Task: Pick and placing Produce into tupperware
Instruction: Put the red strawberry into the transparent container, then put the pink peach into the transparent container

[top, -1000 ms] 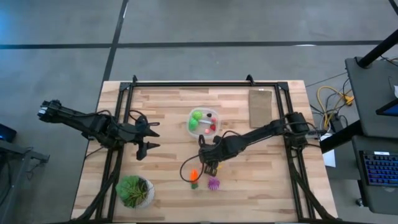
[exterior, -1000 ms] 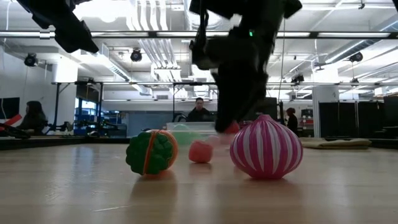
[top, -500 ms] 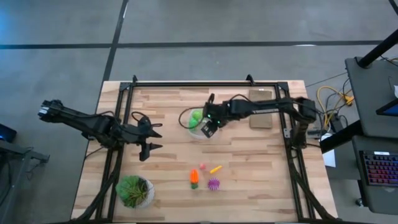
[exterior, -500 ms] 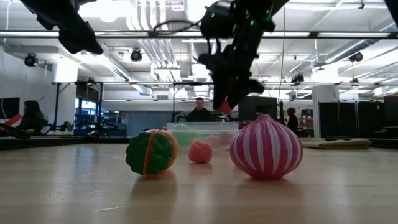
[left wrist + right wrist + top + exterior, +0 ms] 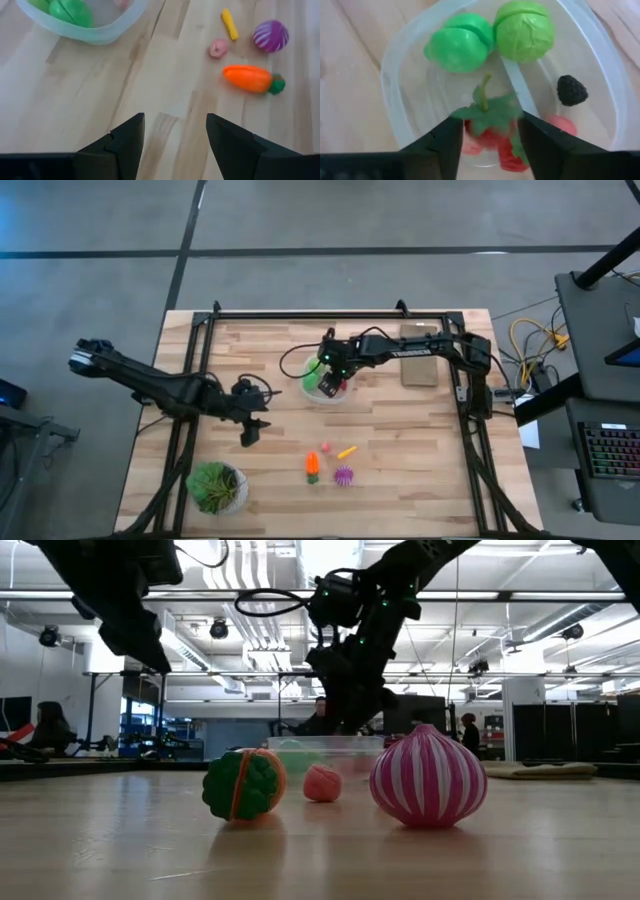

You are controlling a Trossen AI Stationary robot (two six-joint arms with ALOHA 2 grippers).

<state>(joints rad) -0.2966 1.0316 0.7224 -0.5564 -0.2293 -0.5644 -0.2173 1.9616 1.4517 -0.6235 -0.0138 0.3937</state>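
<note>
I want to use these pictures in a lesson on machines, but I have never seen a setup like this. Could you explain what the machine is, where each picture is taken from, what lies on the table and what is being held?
It is a robot with two dark arms at a wooden table, each ending in a two-finger gripper. One picture looks straight down, one looks level across the tabletop, and two come from cameras on the wrists.

The right gripper is over the clear tupperware, fingers around a red strawberry. Two green pieces and a dark berry already lie inside.

The left gripper waits open above bare wood. On the table remain a carrot, a yellow piece, a pink piece and a purple ball, plus a potted plant and a brown board.
</note>
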